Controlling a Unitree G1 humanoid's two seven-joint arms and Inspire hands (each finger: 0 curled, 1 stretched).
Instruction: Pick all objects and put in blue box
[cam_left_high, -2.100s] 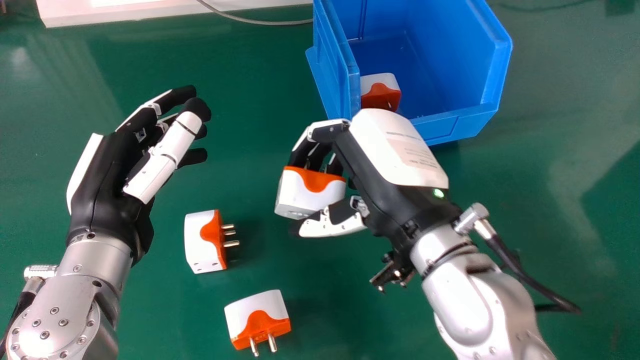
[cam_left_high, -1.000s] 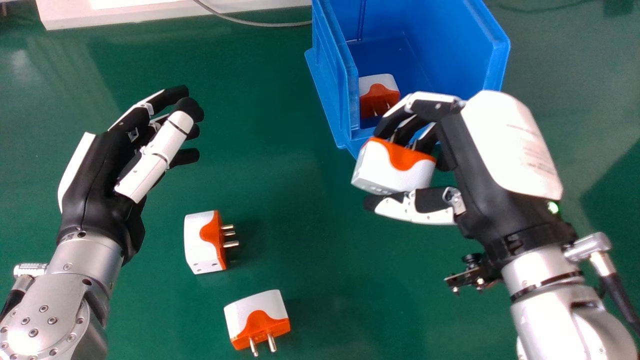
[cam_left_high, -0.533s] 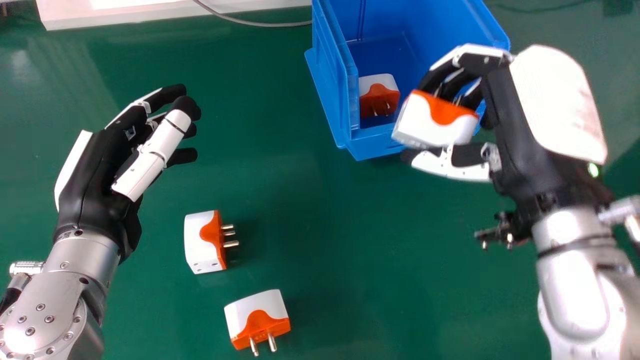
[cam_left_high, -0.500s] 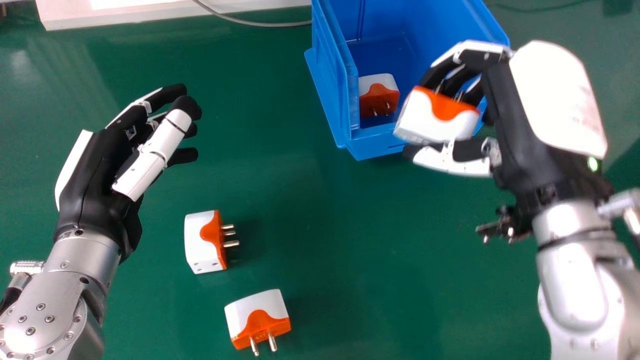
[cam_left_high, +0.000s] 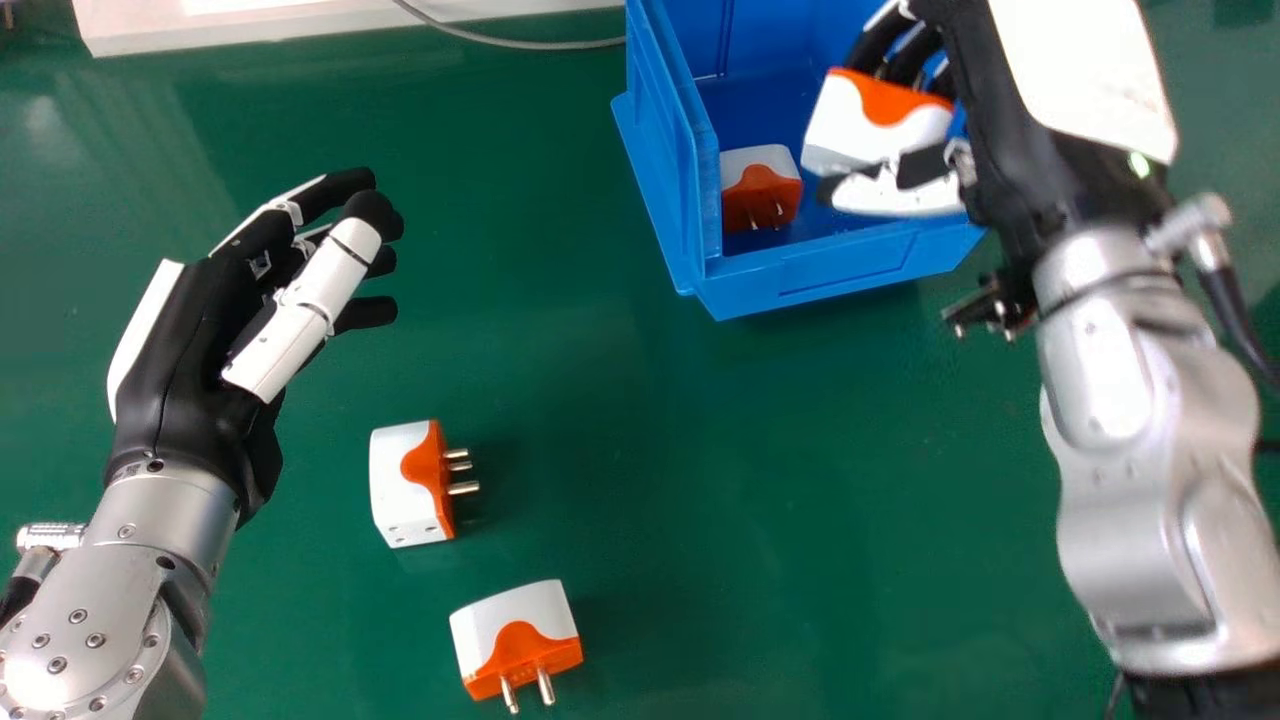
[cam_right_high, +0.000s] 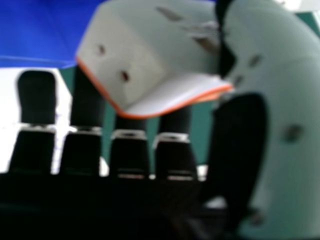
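Spreading beneath everything, the green table (cam_left_high: 700, 580) is topped by the blue box (cam_left_high: 840, 275). Over the box, a white-and-orange plug adapter (cam_left_high: 870, 125) is gripped between the thumb and curled fingers of the right hand (cam_left_high: 1010, 150). The left hand (cam_left_high: 185, 340) is held partly open, fingers loosely bent, with nothing grasped. One adapter (cam_left_high: 762, 190) is contained in the box; two more, one (cam_left_high: 400, 485) with pins pointed rightward, one (cam_left_high: 520, 635) with pins toward the robot, are supported by the table.

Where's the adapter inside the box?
Head view, right of centre: the white-and-orange plug adapter sits in the near left corner of the blue box.
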